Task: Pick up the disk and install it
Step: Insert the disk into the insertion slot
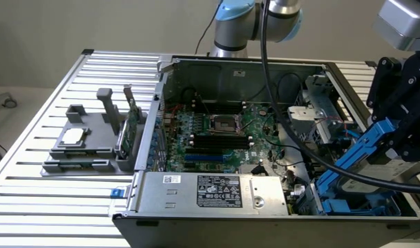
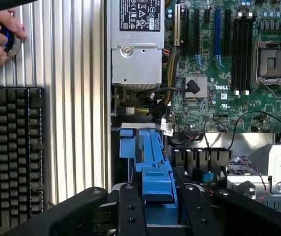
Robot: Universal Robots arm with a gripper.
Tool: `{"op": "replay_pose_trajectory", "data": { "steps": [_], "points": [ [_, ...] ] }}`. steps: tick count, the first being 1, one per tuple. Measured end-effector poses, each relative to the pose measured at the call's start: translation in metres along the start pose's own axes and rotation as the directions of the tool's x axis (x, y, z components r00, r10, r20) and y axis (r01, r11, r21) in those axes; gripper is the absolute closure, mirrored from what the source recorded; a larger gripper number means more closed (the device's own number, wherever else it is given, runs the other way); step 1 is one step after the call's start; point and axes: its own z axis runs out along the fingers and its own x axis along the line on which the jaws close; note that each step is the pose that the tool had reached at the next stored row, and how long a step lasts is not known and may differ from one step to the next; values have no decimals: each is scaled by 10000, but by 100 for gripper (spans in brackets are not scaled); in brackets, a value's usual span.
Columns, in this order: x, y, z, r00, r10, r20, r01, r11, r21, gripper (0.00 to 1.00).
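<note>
Gripper [image 1: 398,142] at exterior view's right clamps disk [image 1: 358,152], tilted, blue frame low end over front corner of open PC case [image 1: 265,230] on slatted table [image 1: 38,201].

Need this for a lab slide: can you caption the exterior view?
The gripper holds the blue-framed disk tilted above the open computer case.

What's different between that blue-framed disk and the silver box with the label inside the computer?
The disk wears a bright blue frame; the silver box shows bare metal. The disk hangs tilted in the fingers; the silver box lies flat in the case. Both are rectangular.
</note>
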Motion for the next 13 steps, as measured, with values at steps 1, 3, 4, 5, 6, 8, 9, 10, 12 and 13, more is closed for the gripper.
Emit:
{"op": "replay_pose_trajectory", "data": {
  "steps": [1, 3, 4, 5, 6, 8, 9, 10, 12, 13],
  "points": [
    [2, 1, 5, 10000, 8, -1, -8, 10000, 0, 67],
    [4, 4, 14, 10000, 26, -1, -26, 10000, 7, 67],
    [5, 6, 18, 10000, 36, -2, -36, 10000, 20, 67],
    [6, 8, 23, 10000, 45, -1, -45, 10000, 39, 67],
    [6, 8, 28, 10000, 52, 1, -52, 10000, 63, 67],
    [7, 14, 40, 10000, 66, 3, -66, 9999, 117, 67],
    [7, 18, 48, 10000, 74, 4, -74, 9999, 136, 67],
    [8, 23, 56, 10000, 83, 5, -83, 9999, 148, 67],
    [8, 31, 72, 10000, 99, 5, -99, 9998, 167, 67],
    [8, 36, 79, 9999, 110, 5, -110, 9998, 177, 67]
  ]
}}
